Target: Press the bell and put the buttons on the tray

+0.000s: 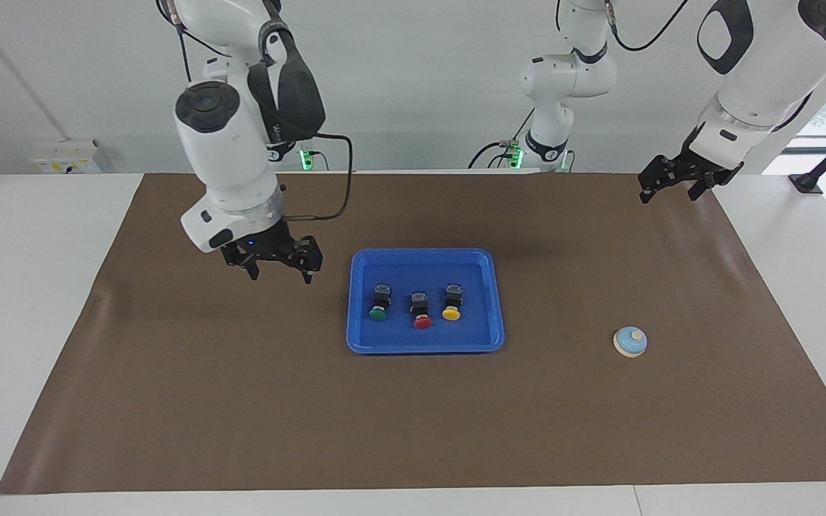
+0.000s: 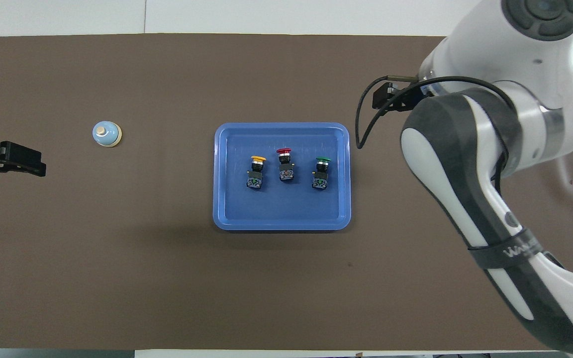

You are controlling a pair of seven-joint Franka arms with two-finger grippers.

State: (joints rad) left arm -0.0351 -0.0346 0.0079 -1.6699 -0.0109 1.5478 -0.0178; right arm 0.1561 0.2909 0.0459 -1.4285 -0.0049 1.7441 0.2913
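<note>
Three buttons (image 1: 416, 306) lying in a row on the blue tray (image 1: 363, 337), black bodies toward the robots and caps pointing away: green-capped (image 1: 378, 303) toward the right arm's end, red-capped (image 1: 420, 310) in the middle and set slightly farther from the robots, yellow-capped (image 1: 452, 302) toward the left arm's end. None touching another, none touching the rim. Tray flat at the middle of the brown mat (image 1: 241, 401). Well apart from it, toward the left arm's end and slightly farther from the robots than the tray's middle: bell (image 1: 630, 342), upright on the mat, light blue dome, cream knob on top. Right gripper (image 1: 280, 271) raised over bare mat beside the tray, toward the right arm's end, jaws spread wide, nothing between them. Left gripper (image 1: 671, 186) waiting above the mat's edge at its own end, about halfway along, jaws likewise apart and holding nothing.
</note>
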